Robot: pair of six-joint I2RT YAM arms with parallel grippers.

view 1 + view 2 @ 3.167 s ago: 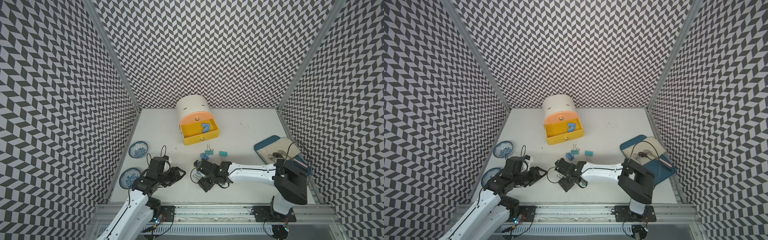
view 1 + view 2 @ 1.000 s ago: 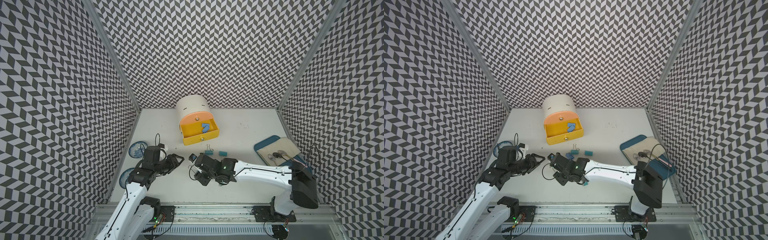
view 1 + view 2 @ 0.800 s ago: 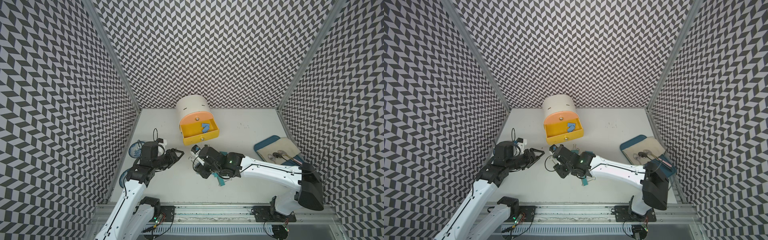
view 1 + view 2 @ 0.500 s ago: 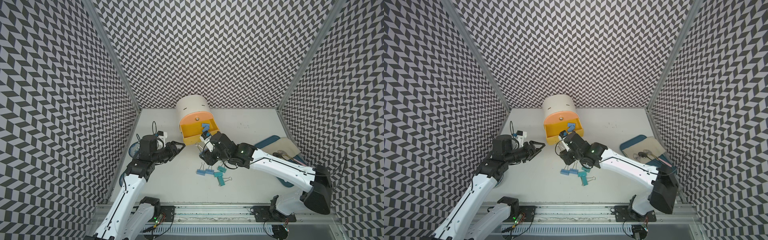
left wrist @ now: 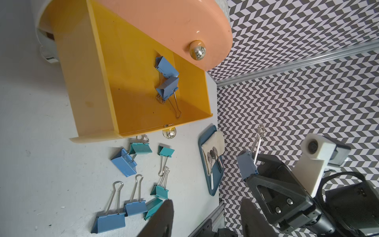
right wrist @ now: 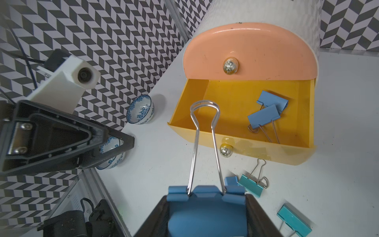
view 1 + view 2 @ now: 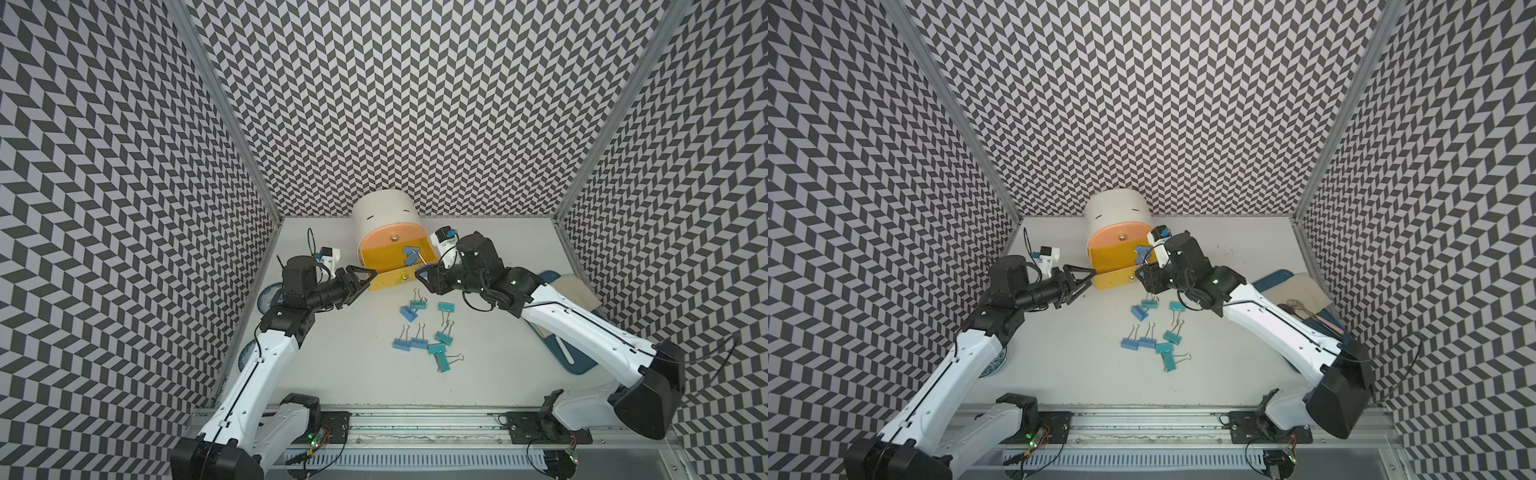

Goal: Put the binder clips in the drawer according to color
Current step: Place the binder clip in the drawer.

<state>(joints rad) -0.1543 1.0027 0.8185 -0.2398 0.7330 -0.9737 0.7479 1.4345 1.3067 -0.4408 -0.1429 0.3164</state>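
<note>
The drawer cabinet (image 7: 382,212) is white with a shut peach top drawer, and below it the yellow drawer (image 6: 225,98) is pulled open. Two blue binder clips (image 6: 264,118) lie inside. My right gripper (image 6: 206,205) is shut on a blue binder clip (image 6: 205,213), its wire handles pointing at the yellow drawer's front. In both top views it hovers at that drawer's front right corner (image 7: 423,280) (image 7: 1142,276). My left gripper (image 5: 207,217) is open and holds nothing, at the front left corner (image 7: 370,279). Several blue (image 7: 402,344) and teal (image 7: 446,307) clips lie on the table before the drawer.
Two blue-patterned bowls (image 6: 140,109) (image 7: 245,357) stand along the left wall under my left arm. A blue tray (image 7: 569,361) with a cloth and spoons (image 5: 213,158) lies at the right, partly under my right arm.
Both arms have swung from the table's front up to the open yellow drawer. The right gripper carried the blue clip with it, uncovering the clips on the table.
</note>
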